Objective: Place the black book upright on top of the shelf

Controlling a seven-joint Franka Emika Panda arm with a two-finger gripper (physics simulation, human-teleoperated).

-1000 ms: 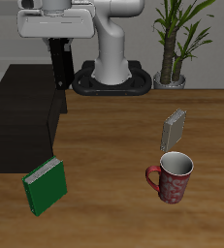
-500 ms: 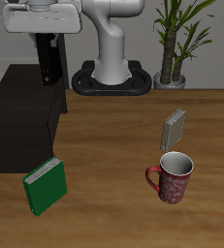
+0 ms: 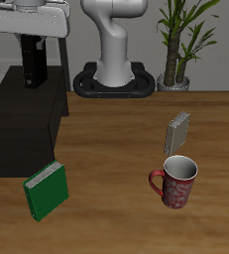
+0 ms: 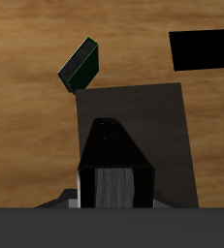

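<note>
One second has made a clear difference: I have carried the thin black hardcover book (image 3: pixel 33 61) sideways from beside the robot's base, and it now hangs over the low, wide black boxy cabinet (image 3: pixel 25 127), the shelf I am aiming for. The two-finger gripper (image 3: pixel 29 40) is clamped on the book's upper end, and the book hangs upright below the white gripper body. Its lower edge sits close above the cabinet's flat top; I cannot tell whether it touches yet. In the wrist view, the book (image 4: pixel 113 165) points down at the dark top (image 4: pixel 172 126), white page edges facing the camera.

I judge the carry nearly done. What remains is a short descent, then letting go without tipping the book.

The green hardcover book (image 3: pixel 46 190) stands on the wooden table (image 3: pixel 116 149) nearer its front edge, and the wrist view catches it too (image 4: pixel 80 64). The small grey book (image 3: pixel 177 131) stands just behind the red patterned mug (image 3: pixel 176 181), both well away.

No brand, label or writing is readable on anything here.
</note>
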